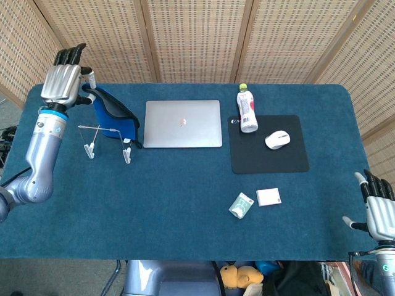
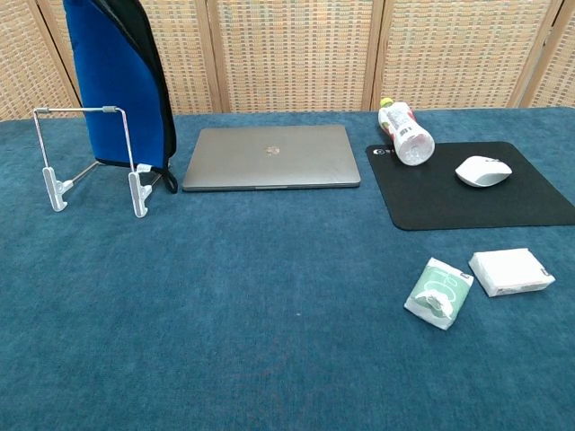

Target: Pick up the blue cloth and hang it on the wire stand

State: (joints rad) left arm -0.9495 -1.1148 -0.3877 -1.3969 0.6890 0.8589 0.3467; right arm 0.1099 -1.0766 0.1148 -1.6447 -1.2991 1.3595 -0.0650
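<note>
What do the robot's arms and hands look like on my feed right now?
The left arm is smooth silver-grey metal with a blue ring at the wrist. The left hand has a ribbed silver back and black fingers. The right hand, at the frame's lower right corner, matches: silver back, black fingers. Cables and small markings are visible.

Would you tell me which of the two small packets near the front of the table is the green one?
The green packet is the one lying further left, tilted, nearer the table's middle; the white box beside it sits closer to the right edge.
</note>
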